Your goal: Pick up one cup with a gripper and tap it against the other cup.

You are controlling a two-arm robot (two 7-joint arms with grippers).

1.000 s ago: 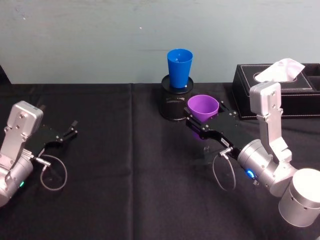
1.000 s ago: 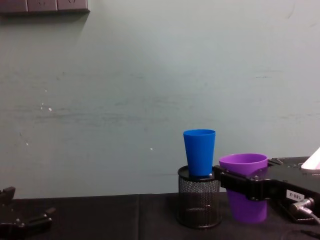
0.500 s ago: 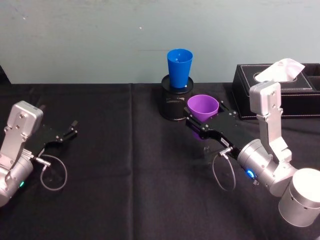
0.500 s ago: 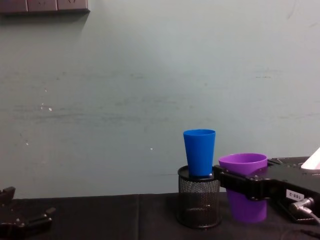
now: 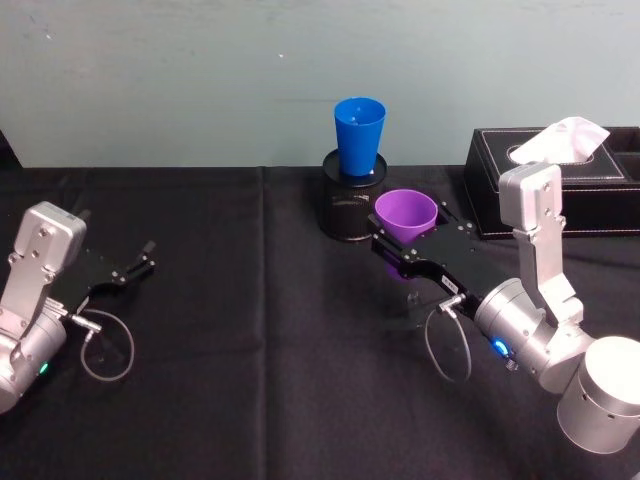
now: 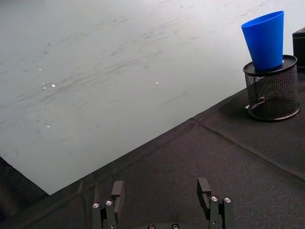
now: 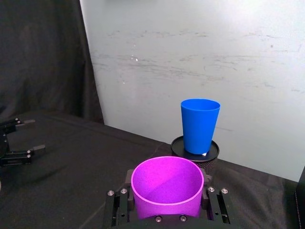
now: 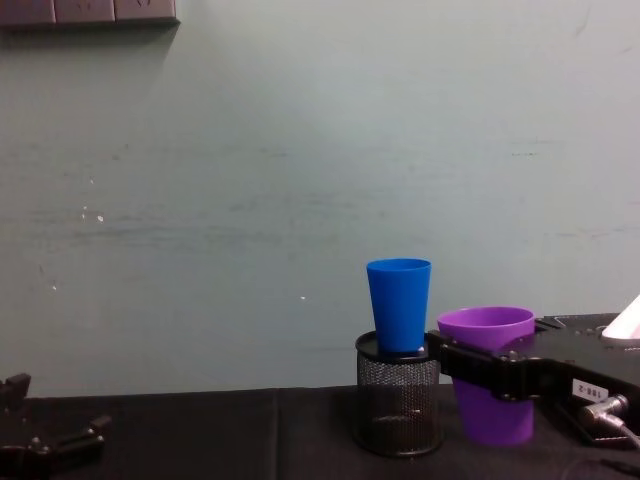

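Compared with half a second earlier, almost nothing has changed: the right gripper [image 5: 405, 235] holds the purple cup [image 5: 405, 212] in the same spot, and the left gripper [image 5: 135, 262] remains low over the black tablecloth [image 5: 260, 330].

The right gripper's black fingers are closed on either side of the purple cup, clamping it upright just under its rim. From the right wrist, the cup's open mouth [image 7: 167, 183] sits between the two fingers [image 7: 214, 206]. In the chest view the cup's base [image 8: 487, 425] appears to hang just clear of the cloth.

The blue cup [image 5: 358, 130] stands upright on top of a black mesh holder [image 5: 345, 210], just beyond the right gripper's fingertips and slightly to its left. From the chest, the blue cup [image 8: 399, 305] and the purple cup [image 8: 487, 325] are side by side with a narrow gap between them, not touching. One black finger of the right gripper [image 8: 470, 365] overlaps the holder's rim [image 8: 398, 405]; whether they touch cannot be told.

To the right gripper's right is a black tissue box [image 5: 560, 195] with a white tissue [image 5: 565, 135] sticking up.

The left gripper is well apart, far to the right gripper's left. From its own wrist, its fingers [image 6: 161, 188] are spread wide with nothing between them.

Counted: two cups, one purple and one blue; two grippers; one mesh holder; one tissue box.
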